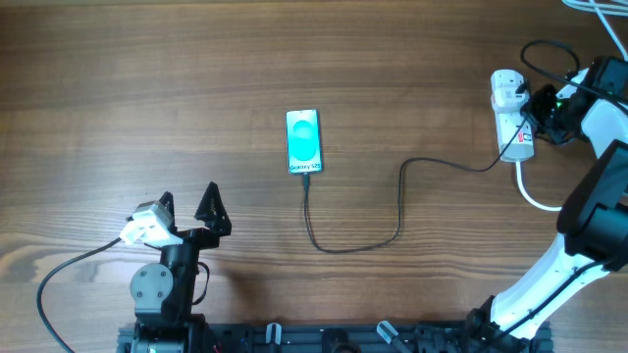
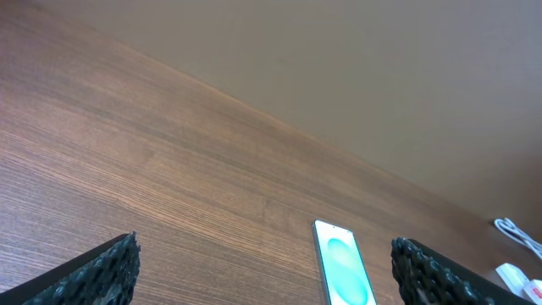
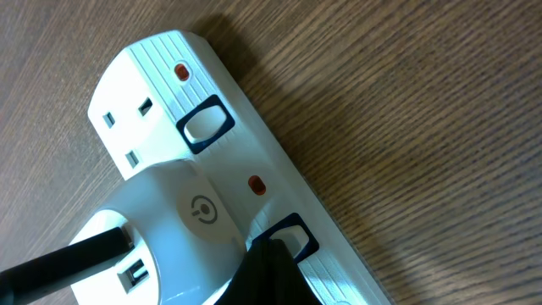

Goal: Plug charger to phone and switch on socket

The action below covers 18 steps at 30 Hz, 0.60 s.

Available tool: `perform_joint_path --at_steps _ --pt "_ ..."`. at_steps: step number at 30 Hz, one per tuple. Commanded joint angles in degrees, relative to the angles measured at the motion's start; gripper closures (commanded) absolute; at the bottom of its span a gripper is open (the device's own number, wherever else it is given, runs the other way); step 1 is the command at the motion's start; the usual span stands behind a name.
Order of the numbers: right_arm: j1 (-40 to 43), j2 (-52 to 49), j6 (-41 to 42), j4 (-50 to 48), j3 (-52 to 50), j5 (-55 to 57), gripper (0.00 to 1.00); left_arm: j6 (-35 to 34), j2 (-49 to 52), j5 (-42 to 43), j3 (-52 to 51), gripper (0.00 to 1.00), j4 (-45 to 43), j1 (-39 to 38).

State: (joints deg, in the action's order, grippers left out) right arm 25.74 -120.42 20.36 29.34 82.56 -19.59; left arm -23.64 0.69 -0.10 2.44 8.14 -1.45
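Note:
The phone (image 1: 304, 140) lies flat mid-table with its teal screen up; it also shows in the left wrist view (image 2: 343, 269). The black charger cable (image 1: 399, 201) runs from the phone's near end in a loop to the white socket (image 1: 509, 110) at the far right. In the right wrist view the socket (image 3: 161, 63) carries a white adapter (image 3: 182, 224) with the black charger plug (image 3: 63, 258) in it. My right gripper (image 1: 538, 113) is shut, its tip (image 3: 273, 254) touching the second switch (image 3: 292, 235). My left gripper (image 1: 186, 211) is open and empty, near the front left (image 2: 267, 284).
The socket's thick white cord (image 1: 530, 191) curves toward my right arm. More white cables (image 1: 589, 12) lie at the far right corner, also in the left wrist view (image 2: 515, 230). A second switch (image 3: 206, 124) and free outlet (image 3: 127, 135) sit at the socket's end.

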Motion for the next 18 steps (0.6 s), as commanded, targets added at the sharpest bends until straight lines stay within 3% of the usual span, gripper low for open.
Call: perform_joint_path --at_steps 1,10,14,18 --pt "-6.1 -3.0 1.2 2.2 -2.4 -6.7 0.96 0.9 -0.5 0.3 -0.3 0.0 -0.2 -0.2" --pt "-2.3 0.2 3.8 11.1 -2.3 4.9 0.96 0.9 -0.5 0.3 -0.3 0.0 -0.2 -0.2" --pt "-0.2 7.4 3.4 15.9 -2.3 7.8 0.95 0.9 -0.5 0.3 -0.3 0.0 -0.2 -0.2" --pt "-0.2 18.6 -2.4 19.8 -2.3 8.7 0.96 0.9 -0.5 0.3 -0.3 0.0 -0.2 -0.2"
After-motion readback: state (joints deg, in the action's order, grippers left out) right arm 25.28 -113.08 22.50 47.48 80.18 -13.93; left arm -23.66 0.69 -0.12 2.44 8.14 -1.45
